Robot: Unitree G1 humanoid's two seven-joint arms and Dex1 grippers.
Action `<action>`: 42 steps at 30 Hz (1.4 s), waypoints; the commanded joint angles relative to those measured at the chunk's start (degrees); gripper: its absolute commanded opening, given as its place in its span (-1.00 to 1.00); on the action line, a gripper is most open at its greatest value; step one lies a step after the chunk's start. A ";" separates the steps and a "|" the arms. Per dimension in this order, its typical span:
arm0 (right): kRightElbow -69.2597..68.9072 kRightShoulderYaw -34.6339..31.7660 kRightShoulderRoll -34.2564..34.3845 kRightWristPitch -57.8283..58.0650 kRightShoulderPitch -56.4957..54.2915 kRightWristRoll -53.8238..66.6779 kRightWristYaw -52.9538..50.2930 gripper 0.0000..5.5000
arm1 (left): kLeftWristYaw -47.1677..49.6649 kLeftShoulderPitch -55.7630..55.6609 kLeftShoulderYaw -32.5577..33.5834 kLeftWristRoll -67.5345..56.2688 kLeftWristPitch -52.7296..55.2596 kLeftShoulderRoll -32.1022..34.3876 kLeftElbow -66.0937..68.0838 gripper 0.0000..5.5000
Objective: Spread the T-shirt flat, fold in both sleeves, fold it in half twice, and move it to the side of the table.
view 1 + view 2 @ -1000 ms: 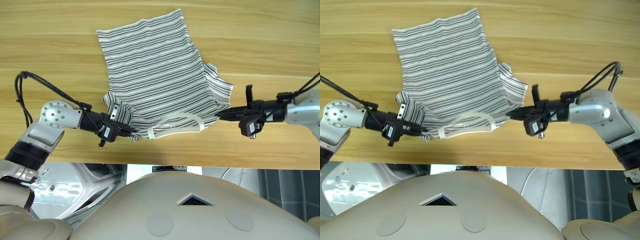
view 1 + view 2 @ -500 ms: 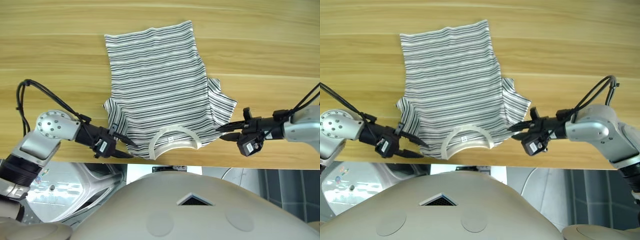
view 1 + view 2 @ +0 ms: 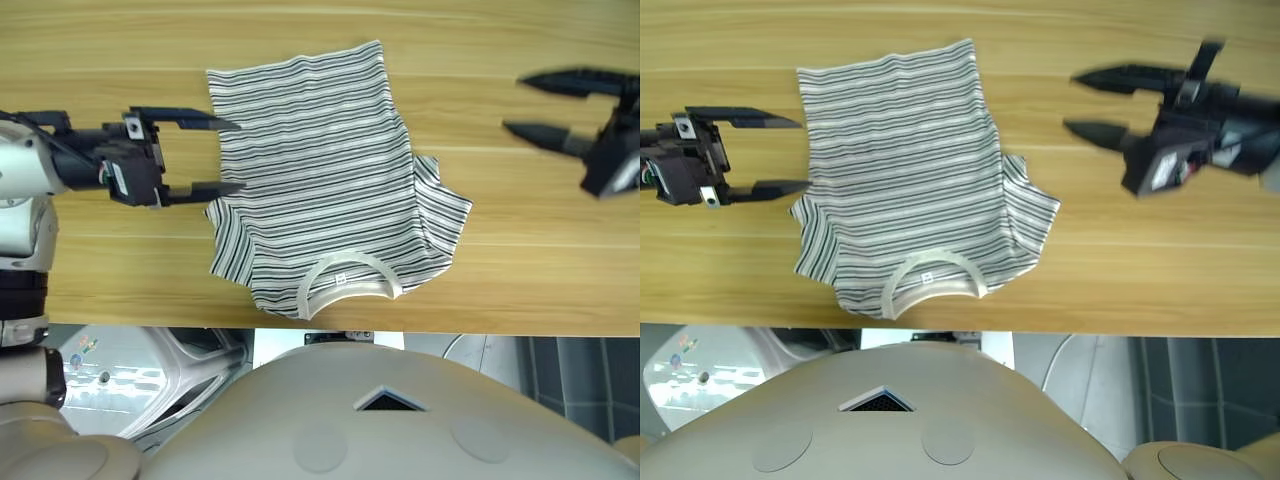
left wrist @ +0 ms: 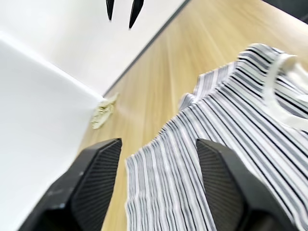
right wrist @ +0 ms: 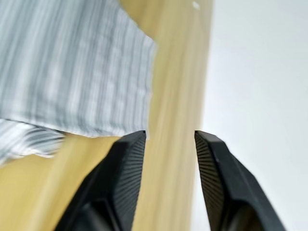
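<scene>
Nearest me, the T-shirt (image 3: 320, 180) lies on the wooden table (image 3: 520, 260) with its pale collar (image 3: 345, 280) at the near edge and its hem at the far end. The sleeve on the robot's right of the shirt is rumpled. The one on the left lies mostly flat, angled toward the near edge.

Farther back, the left gripper (image 3: 238, 155) hangs just at the shirt's left edge, about halfway along it. Its fingers are spread wide with nothing between them, and the tips reach over the striped cloth. The right gripper (image 3: 514, 104) is well apart from the shirt on its right side, also spread and empty. It is blurred and its arm is cut off at the picture's edge. Beyond the shirt's hem, in the left wrist view, a small pale scrap (image 4: 102, 113) lies by the table's far edge; I cannot make out what it is.

Half a second ago both grippers sat low beside the collar at the near edge. They have since lifted and swung away toward the far side, while the shirt has stayed where it was.
</scene>
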 commanded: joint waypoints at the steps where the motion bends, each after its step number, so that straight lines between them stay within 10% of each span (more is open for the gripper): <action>1: 10.44 14.29 14.79 0.82 -10.79 -21.04 -7.35 -0.62 | 0.71 -0.41 -0.55 1.97 -2.70 -4.02 1.93 -0.18; 9: 38.89 31.49 33.96 -0.96 -19.33 -42.32 -24.40 -1.00 | 2.28 1.04 -3.96 4.97 -4.71 -11.51 3.98 -0.65; 22: 75.82 32.18 36.22 3.43 -23.25 -41.39 -39.79 -1.00 | 4.17 3.63 -6.79 5.19 -5.11 -17.36 2.78 -0.98; 27: 66.92 31.11 34.23 1.35 -17.67 -38.03 -38.00 -1.00 | 4.37 4.63 -6.10 4.67 -4.97 -16.90 1.61 -0.98; 35: 12.06 30.03 19.20 -9.07 5.32 -13.95 -14.60 -1.00 | 5.20 5.72 -5.30 4.77 -4.92 -16.75 1.33 -0.98; 42: 4.89 26.20 18.69 -5.59 8.12 -10.23 -9.47 -1.00 | 5.20 5.54 -5.21 4.93 -5.50 -16.83 2.50 -0.98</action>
